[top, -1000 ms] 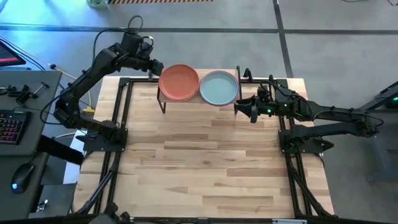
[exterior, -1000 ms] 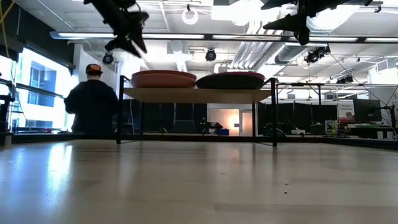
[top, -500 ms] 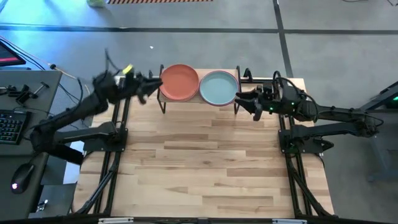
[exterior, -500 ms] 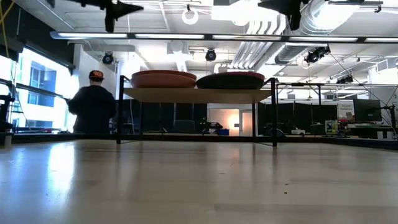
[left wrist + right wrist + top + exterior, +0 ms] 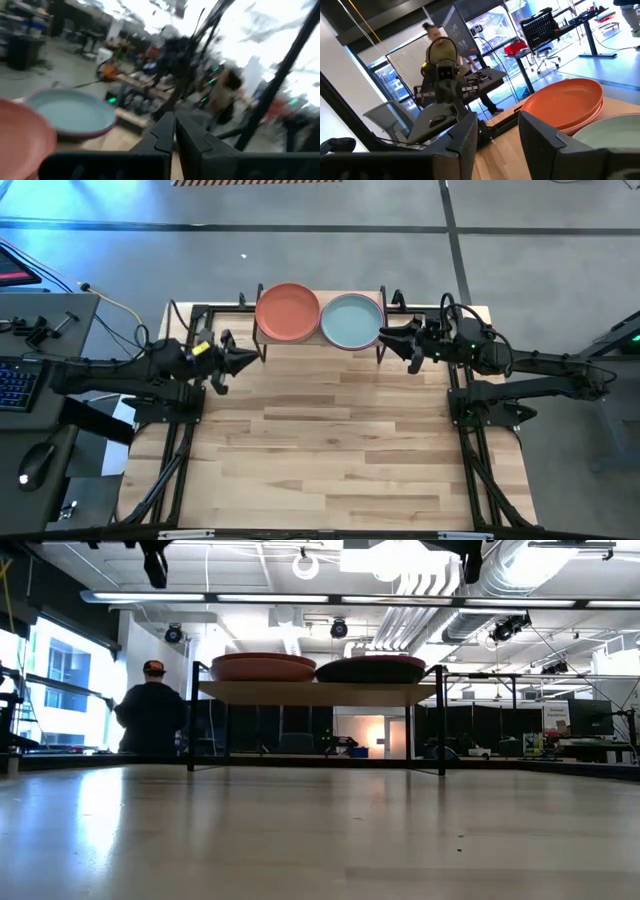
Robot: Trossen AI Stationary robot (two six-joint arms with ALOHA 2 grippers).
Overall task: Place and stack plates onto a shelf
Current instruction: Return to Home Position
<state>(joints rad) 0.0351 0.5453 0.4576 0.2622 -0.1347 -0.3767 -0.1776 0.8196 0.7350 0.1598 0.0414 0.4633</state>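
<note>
On the shelf, orange-red plate beside pale teal plate.

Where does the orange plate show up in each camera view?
High view: orange plate top centre, left of the teal plate.
Low view: orange plate on the shelf, left side.
Left wrist view: orange plate in the bottom-left corner.
Right wrist view: orange plate right of centre.
Shared landmark: the teal plate beside it, clear in all but the low view.

High looks straight down; low looks level; both show shelf
</note>
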